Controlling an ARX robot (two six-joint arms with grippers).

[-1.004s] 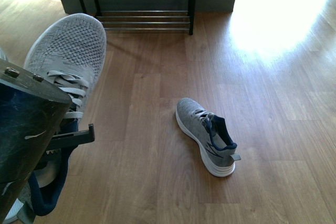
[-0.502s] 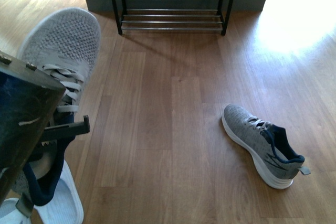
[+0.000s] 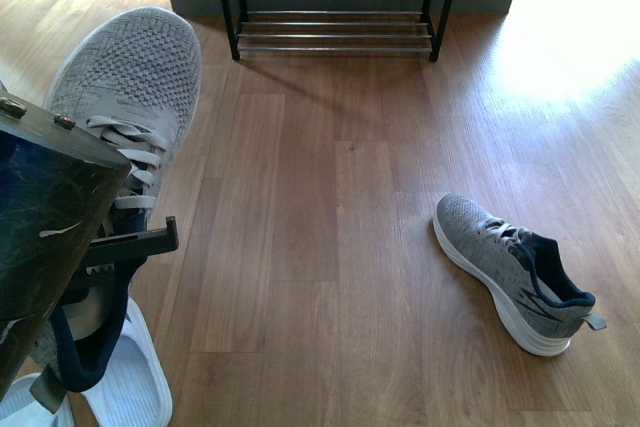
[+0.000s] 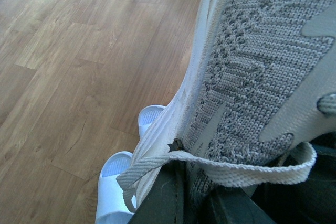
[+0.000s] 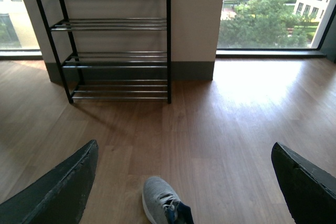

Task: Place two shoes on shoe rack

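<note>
Your left gripper (image 3: 135, 244): clamped on a grey knit sneaker (image 3: 125, 97) at the collar, with one dark finger (image 3: 145, 240) lying across the navy lining. The shoe is off the floor (image 3: 300, 247), its toe pointing to the far wall and its heel hanging low beside the arm. From the left wrist the knit upper fills most of the view, and a flat lace (image 4: 236, 169) is draped over the gripper's dark parts.

Under the held heel, near left: a pair of pale slides (image 3: 125, 377) resting on the wood.

Your right gripper (image 5: 184, 150): spread wide, its two dark fingers at opposite edges of the wrist view and the sneaker on the floor showing low between them. It has hold of nothing.

Second sneaker (image 3: 510, 272): on the floor, near right. It sits upright on its white sole, toe angled to the far left, navy collar toward you. It is well apart from the rack and from the held shoe.

Shoe rack (image 3: 335, 47): far centre, against the wall. It has a black frame and chrome bars in tiers. The lowest tiers show in the front view and more tiers show from the right wrist.

Far right: a bright sun patch on the boards.
</note>
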